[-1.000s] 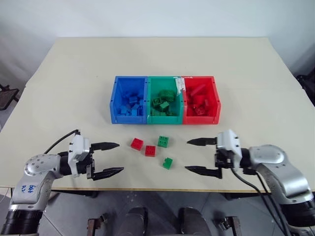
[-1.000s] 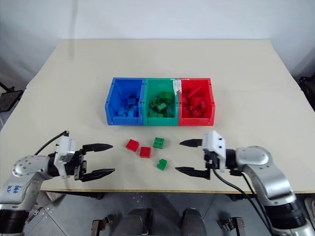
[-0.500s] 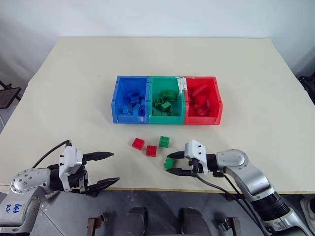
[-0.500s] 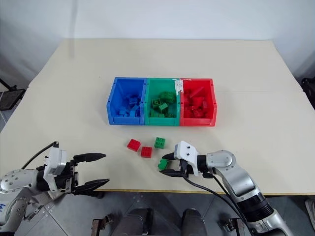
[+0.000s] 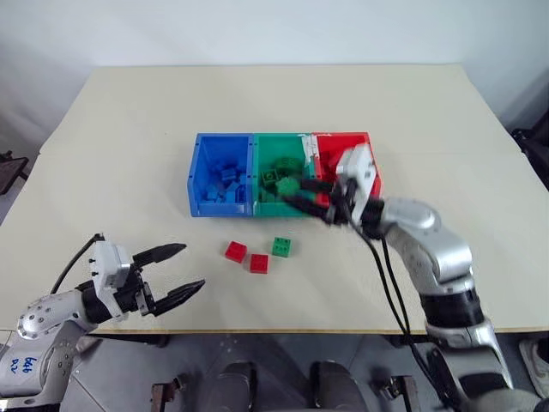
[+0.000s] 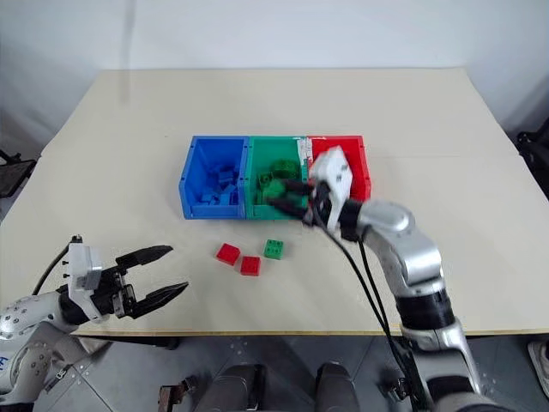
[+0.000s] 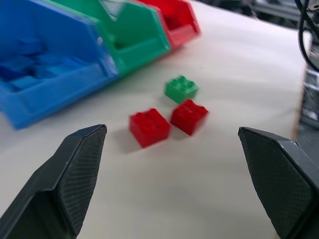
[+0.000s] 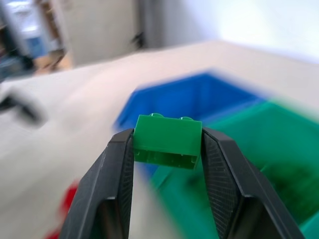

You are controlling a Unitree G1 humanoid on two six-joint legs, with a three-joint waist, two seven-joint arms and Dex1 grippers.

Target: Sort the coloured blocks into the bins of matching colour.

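Our right hand (image 8: 167, 144) pinches a green block (image 8: 167, 139) over the green bin (image 5: 279, 206). Our left hand (image 5: 176, 270) hangs wide open, empty, above the worktop (image 5: 129, 129) near two red blocks (image 5: 246, 257) and one green (image 5: 281, 246).

red bin (image 5: 371, 146): the right gripper (image 5: 302, 193) and its wrist cover most of the inside from you.
held green block (image 8: 167, 141): you see its front face; the sides are under the finger pads.
blue bin (image 7: 45, 94): cut by the left wrist picture's edge.
bin contents (image 5: 225, 180): single bricks too small to count.
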